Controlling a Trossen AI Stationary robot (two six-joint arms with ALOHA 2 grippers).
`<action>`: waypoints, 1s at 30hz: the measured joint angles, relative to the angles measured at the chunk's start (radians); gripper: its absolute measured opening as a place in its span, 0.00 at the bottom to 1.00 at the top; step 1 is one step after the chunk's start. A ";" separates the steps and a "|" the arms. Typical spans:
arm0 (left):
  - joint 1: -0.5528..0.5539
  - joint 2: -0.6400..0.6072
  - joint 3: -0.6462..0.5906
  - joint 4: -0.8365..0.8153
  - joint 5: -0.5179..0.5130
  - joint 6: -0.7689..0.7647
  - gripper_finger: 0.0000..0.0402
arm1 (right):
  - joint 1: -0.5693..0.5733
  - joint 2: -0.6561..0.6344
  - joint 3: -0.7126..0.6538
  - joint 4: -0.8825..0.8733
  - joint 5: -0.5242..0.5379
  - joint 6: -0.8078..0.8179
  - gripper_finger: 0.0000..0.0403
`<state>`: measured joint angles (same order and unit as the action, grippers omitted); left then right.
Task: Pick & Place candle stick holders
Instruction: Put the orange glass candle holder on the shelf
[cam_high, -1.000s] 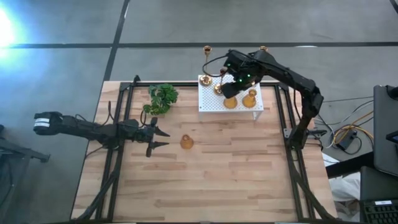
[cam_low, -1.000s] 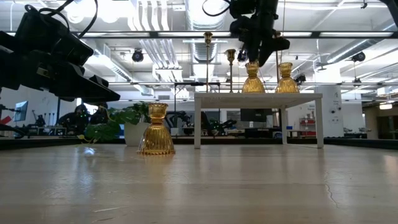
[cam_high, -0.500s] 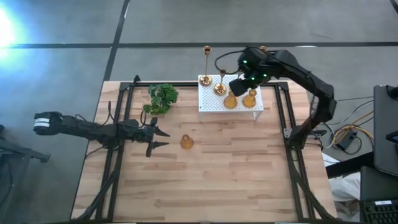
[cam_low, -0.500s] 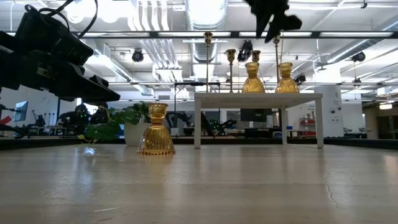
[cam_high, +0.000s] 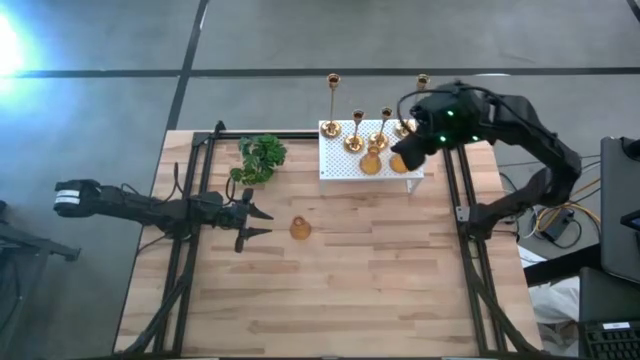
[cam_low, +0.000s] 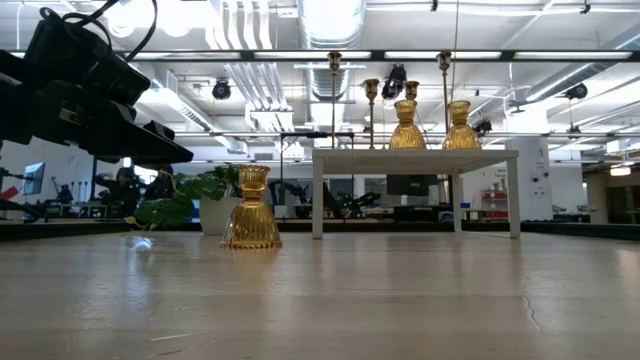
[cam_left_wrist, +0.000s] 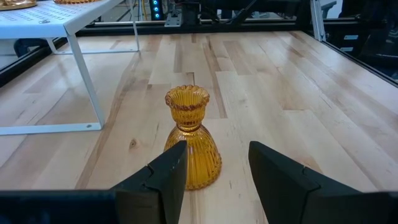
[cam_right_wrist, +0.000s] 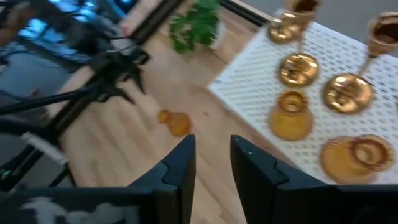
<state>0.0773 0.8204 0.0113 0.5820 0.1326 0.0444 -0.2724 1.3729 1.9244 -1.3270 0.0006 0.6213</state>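
Tabletop (cam_high: 400, 290), both jaws apart, empty

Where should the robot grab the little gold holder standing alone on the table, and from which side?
Probably at the narrow neck of the lone squat holder, just under its flared rim, where the ribbed body pinches in. It stands upright on the table, and the left gripper already faces it level with its fingers open on either side, so coming straight in from that side looks best.
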 joint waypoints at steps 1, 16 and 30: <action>0.000 0.000 0.000 0.000 0.000 0.000 0.44 | 0.017 -0.008 -0.001 0.009 0.000 0.000 0.23; 0.000 0.000 0.000 0.000 0.000 0.000 0.44 | 0.363 0.031 -0.083 0.066 0.133 -0.134 0.11; 0.000 0.000 0.000 -0.001 0.000 0.000 0.44 | 0.434 -0.122 -0.529 0.299 0.099 -0.183 0.02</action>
<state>0.0776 0.8205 0.0113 0.5808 0.1326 0.0446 0.1616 1.2505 1.3954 -1.0282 0.0995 0.4381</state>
